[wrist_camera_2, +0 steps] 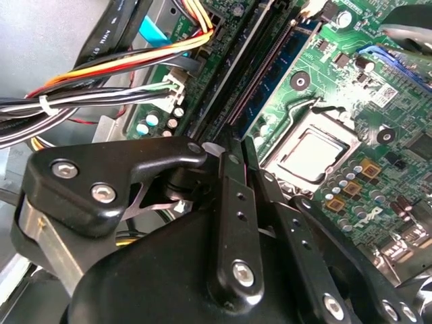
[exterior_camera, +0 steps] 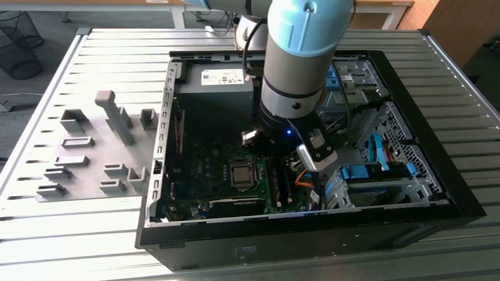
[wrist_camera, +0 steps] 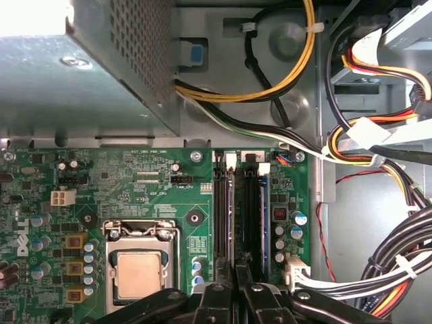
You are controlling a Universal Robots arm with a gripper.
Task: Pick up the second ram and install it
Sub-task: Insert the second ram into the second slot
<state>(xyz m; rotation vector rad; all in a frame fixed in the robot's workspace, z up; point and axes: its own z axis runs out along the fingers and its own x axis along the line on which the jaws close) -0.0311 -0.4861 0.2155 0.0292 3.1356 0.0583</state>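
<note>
One computer case (exterior_camera: 437,211), one processor (wrist_camera: 138,275), one gripper (wrist_camera: 236,280), one power supply (exterior_camera: 215,88)

DELL reads legibly on the motherboard; the white label (exterior_camera: 222,76) on the power supply (exterior_camera: 215,88), at 11 o'clock of the case, carries unreadable print.

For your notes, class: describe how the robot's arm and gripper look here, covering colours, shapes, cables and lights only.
The arm is a thick cylindrical column with a light blue cap on a silver-grey body. Below it sits a black wrist section with a small blue light, and a black cable runs along its side. The gripper is black, built from flat linkage bars joined by silver screws and pivots.
</note>
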